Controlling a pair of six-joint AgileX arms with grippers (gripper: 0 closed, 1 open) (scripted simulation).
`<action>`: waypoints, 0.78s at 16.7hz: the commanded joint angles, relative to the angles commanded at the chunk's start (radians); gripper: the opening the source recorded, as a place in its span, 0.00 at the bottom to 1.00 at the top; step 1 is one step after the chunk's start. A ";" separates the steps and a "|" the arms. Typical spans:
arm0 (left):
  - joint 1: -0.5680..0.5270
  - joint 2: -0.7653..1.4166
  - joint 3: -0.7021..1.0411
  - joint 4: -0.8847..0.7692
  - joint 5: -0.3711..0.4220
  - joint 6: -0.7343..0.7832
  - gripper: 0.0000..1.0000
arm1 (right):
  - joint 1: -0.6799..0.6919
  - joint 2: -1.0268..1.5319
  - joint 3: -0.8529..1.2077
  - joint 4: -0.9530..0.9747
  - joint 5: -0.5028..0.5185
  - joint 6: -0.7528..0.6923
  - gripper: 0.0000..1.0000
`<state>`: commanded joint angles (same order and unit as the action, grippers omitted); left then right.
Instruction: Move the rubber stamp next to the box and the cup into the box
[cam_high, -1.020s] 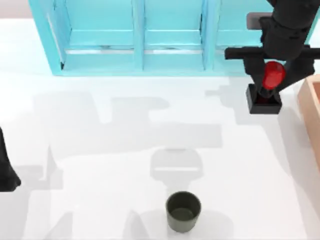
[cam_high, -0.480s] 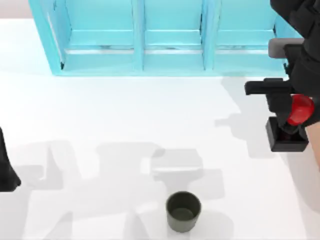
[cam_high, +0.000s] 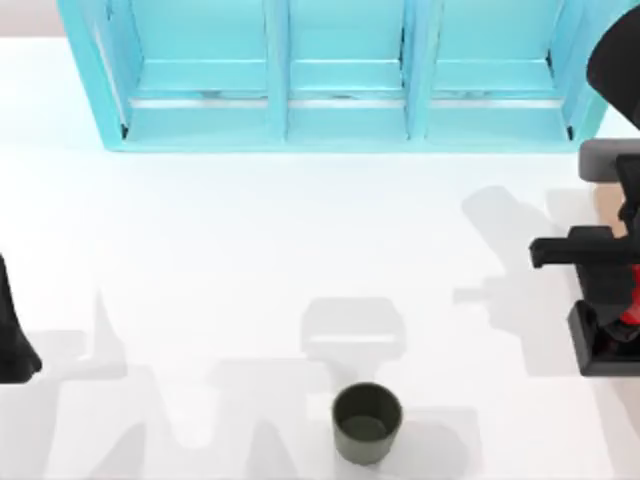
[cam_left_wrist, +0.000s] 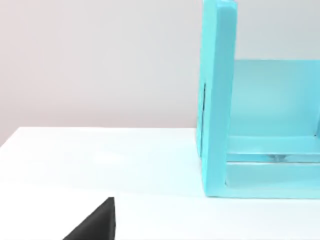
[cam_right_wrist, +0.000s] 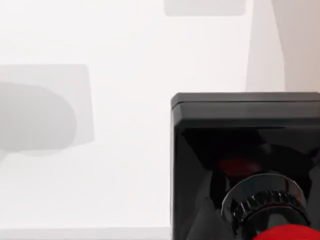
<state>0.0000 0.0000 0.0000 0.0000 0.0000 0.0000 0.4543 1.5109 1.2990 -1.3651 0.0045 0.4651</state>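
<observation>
The right claw (cam_high: 622, 318) sits at the far right edge of the white surface (cam_high: 250, 250), closed on the glossy red knob of the rubber stamp (cam_high: 605, 345), a small black square block whose base hangs directly beneath the fingers. In the right wrist view the stamp's black base (cam_right_wrist: 245, 150) stands square and upright above the pale surface, so the knob-to-base axis points straight down, and it looks lifted rather than resting. The light tan wooden box (cam_high: 604, 198) shows as a sliver at the right edge, just behind the right arm, so the stamp appears close beside it already; the coming move is probably a plain downward set-down.

The small dark olive-grey round cup (cam_high: 367, 423) stands upright near the front edge, well apart from the stamp and toward the left of it. The left arm (cam_high: 14, 335) is parked at the left edge, no closer to the cup than the right. The turquoise shelved cabinet (cam_high: 330, 75) lines the back.
</observation>
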 joint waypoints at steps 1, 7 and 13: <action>0.000 0.000 0.000 0.000 0.000 0.000 1.00 | 0.000 0.000 0.000 0.000 0.000 0.000 0.00; 0.000 0.000 0.000 0.000 0.000 0.000 1.00 | -0.002 0.013 -0.057 0.057 0.000 0.001 0.00; 0.000 0.000 0.000 0.000 0.000 0.000 1.00 | 0.004 0.026 -0.222 0.244 0.000 0.005 0.00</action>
<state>0.0000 0.0000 0.0000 0.0000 0.0000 0.0000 0.4587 1.5365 1.0769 -1.1216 0.0046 0.4699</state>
